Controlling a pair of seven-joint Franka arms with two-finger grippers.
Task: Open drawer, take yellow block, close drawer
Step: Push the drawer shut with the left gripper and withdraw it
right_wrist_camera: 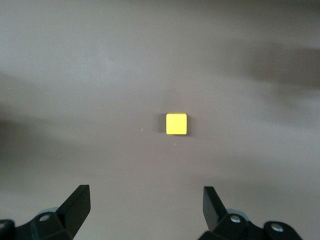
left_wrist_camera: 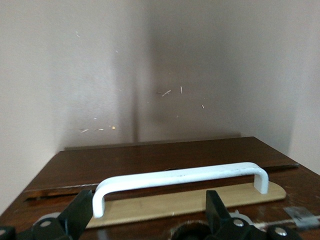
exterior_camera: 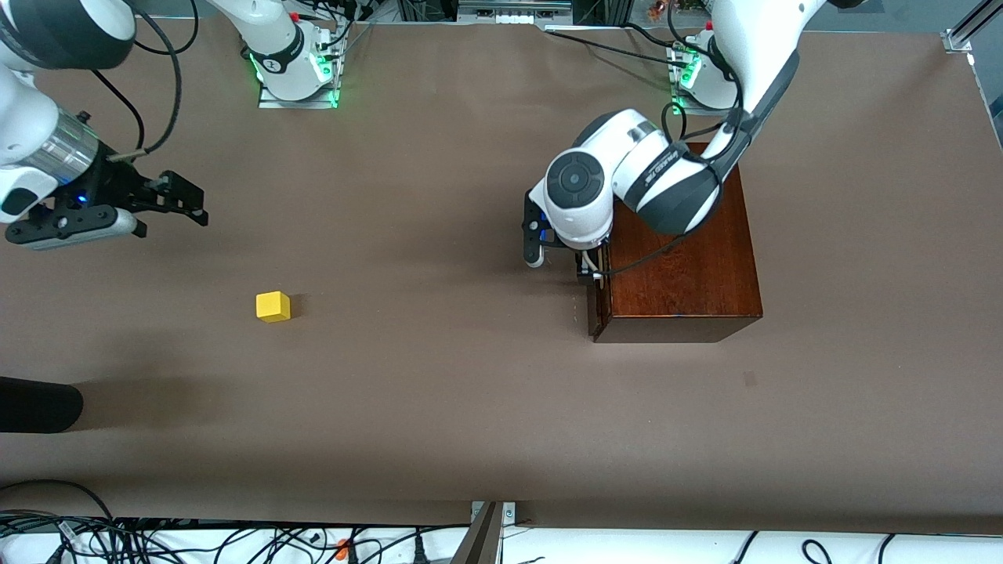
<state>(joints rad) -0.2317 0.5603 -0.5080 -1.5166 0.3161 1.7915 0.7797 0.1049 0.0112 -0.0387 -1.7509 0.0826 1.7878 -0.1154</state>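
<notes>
Brown table (exterior_camera: 439, 407): your yellow block (exterior_camera: 273, 306) sits on it, out of the drawer (exterior_camera: 597, 301).
Left gripper (left_wrist_camera: 150, 212) spread wide, empty, at the white handle (left_wrist_camera: 180, 177). Right gripper (right_wrist_camera: 145, 207) wide, empty, above the block toward the right arm's end.

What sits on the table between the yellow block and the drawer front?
Nothing: in the front view, only bare brown table runs from the yellow block to the drawer, where the open left gripper is at the handle.

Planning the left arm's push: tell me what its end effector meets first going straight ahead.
Probably the drawer's white handle: the left end effector, fingers open, points at it on the drawer front. Depth is unclear.
</notes>
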